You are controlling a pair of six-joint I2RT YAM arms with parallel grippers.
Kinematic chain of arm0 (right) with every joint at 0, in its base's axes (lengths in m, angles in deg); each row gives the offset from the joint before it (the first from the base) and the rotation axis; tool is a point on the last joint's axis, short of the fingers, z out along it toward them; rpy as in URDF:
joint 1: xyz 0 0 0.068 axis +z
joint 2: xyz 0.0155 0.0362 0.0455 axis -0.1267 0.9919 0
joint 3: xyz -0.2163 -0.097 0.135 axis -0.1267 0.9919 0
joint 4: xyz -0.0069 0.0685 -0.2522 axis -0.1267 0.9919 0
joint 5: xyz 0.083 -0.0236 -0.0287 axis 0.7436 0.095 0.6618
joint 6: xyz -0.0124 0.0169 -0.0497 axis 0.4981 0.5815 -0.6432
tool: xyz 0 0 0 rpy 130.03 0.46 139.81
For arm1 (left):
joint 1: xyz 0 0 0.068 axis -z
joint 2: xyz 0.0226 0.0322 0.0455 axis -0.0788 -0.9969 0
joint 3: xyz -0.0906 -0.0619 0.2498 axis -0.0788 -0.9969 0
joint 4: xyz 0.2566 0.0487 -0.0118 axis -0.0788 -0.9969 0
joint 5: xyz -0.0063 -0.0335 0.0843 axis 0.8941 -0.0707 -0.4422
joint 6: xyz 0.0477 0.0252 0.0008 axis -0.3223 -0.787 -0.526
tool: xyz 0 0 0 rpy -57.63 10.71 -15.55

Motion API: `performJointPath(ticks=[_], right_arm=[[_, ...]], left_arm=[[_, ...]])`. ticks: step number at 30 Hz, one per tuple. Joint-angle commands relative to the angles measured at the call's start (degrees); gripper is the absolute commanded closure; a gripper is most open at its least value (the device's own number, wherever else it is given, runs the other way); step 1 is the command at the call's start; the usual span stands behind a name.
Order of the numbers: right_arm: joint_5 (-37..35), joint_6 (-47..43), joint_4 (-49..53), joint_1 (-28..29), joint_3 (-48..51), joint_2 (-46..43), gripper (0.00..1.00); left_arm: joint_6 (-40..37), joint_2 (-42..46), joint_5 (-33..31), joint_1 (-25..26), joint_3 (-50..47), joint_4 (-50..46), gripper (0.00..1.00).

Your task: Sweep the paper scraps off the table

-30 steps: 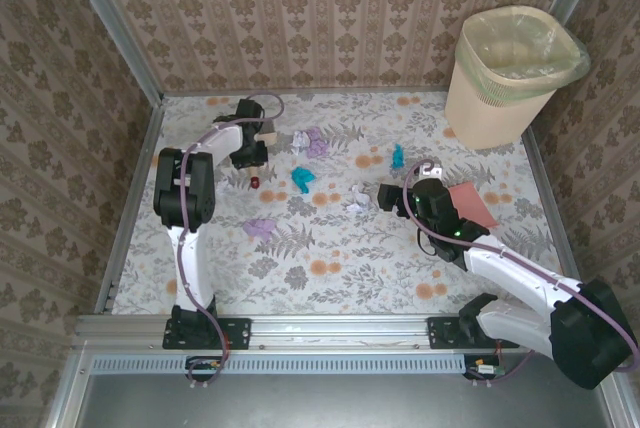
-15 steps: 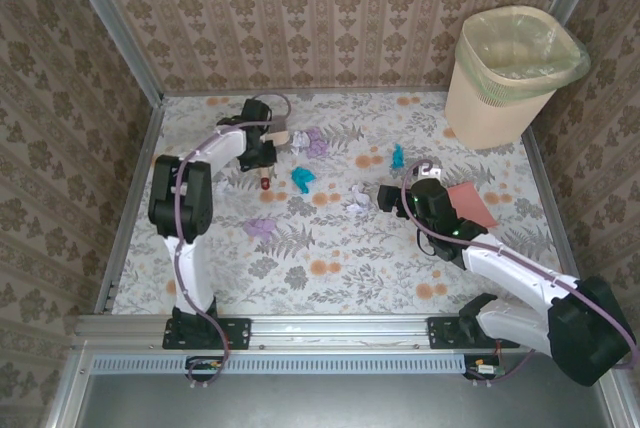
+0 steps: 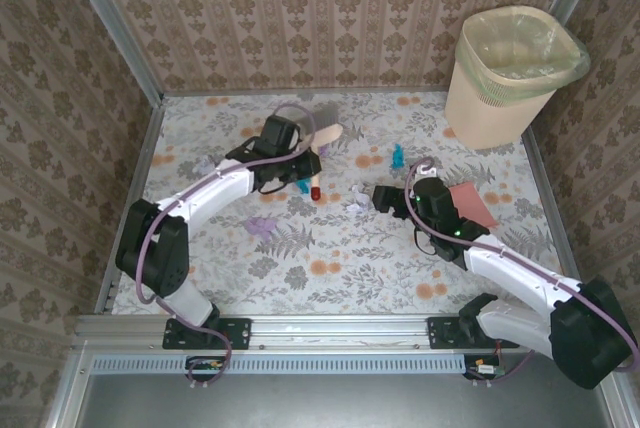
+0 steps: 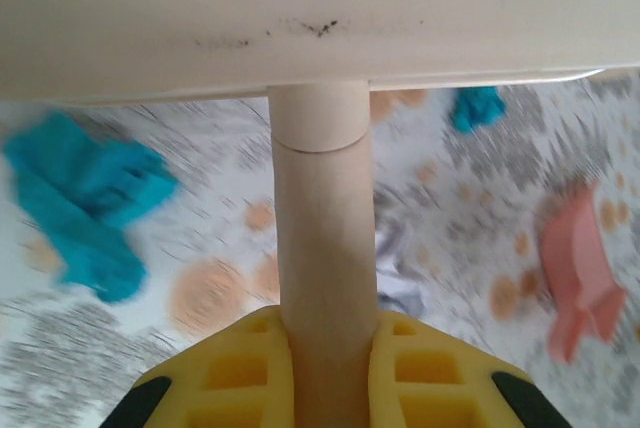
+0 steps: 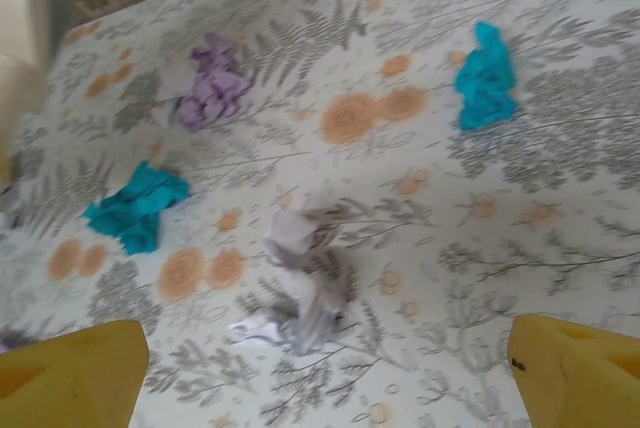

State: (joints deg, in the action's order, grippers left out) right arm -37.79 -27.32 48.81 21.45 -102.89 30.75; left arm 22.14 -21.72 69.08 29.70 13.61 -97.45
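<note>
Change since earlier frame: left arm [image 3: 215,188] has swung from the far-left corner toward the middle of the tabletop [image 3: 350,268], carrying the brush [image 3: 327,134] with it; right arm [image 3: 500,263] sits about where it was.
Left jaws: clamped on the brush's round wooden handle [image 4: 320,248]; a yellow finger [image 4: 245,373] presses on each side of it.
Brush: pale head at the far end, red handle tip [image 3: 315,191] at the near end, shaft passing through the grip.
Right jaws: apart, nothing between them; in the right wrist view, yellow fingertips [image 5: 70,373] sit at the two lower corners.
Paper scraps: all lie on the tabletop, spread across its middle.
White scrap [image 3: 356,204]: just ahead of the right jaws, untouched.
Left teal scrap [image 3: 303,184]: beside the red handle tip.
Right teal scrap [image 3: 398,156]: farther back, alone.
Near purple scrap [image 3: 262,226]: on the near side of the left arm.
Far purple scrap [image 5: 210,88]: beyond the left teal scrap.
Pink dustpan [image 3: 472,203]: flat on the tabletop, right of the right arm's wrist.
Waste bin [image 3: 515,73]: upright in the far-right corner, lined with a bag.
</note>
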Motion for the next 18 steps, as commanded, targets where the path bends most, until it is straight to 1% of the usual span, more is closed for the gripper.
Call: performJointPath(ticks=[1,6,9,12,15,18], right_arm=[[10.2,3.6,0.3,-0.4,-4.0,0.3,0.1],[19.4,9.4,2.0,-0.6,-8.5,2.8,0.18],[23.3,11.4,5.8,-0.6,-13.3,5.4,0.21],[25.9,12.3,8.4,-0.9,-17.2,7.8,0.27],[25.7,13.3,10.0,-1.7,-19.4,9.4,0.29],[26.6,14.7,9.1,-3.3,-20.3,10.6,0.32]], left_arm=[[2.1,4.0,3.7,2.3,-1.7,2.4,1.0],[-0.7,6.3,5.5,4.6,-2.4,-0.4,1.0],[-2.3,6.7,6.1,5.8,-1.8,-1.6,1.0],[-2.6,6.4,6.6,6.4,-1.6,-1.7,1.0],[-2.4,6.1,7.2,7.0,-2.0,-1.0,1.0],[-2.4,5.9,7.3,7.7,-2.3,-0.5,1.0]])
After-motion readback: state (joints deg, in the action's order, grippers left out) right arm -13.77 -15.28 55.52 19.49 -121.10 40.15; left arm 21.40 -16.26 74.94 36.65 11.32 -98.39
